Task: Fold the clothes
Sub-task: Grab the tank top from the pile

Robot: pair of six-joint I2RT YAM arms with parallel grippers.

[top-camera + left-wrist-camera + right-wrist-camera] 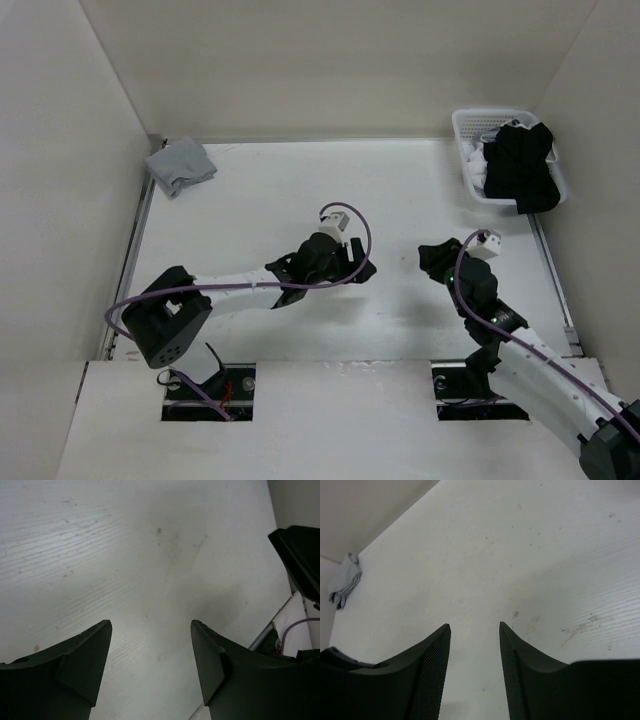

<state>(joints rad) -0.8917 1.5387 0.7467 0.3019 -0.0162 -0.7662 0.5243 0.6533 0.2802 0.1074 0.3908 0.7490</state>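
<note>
Over the middle of the table, left gripper (358,268) and right gripper (430,254) hover above the matt white, faintly grained top (260,200), jaws spread, holding nothing. Far right, the clothes (522,165), soft, black and crumpled, lie heaped in a white slotted plastic basket (468,128), well apart from both jaws.

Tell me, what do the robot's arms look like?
The left arm and right arm have white links, chunky black joints and thin purple cables. The left gripper and right gripper each have two black pointed fingers; the right one's look finely ribbed.
</note>
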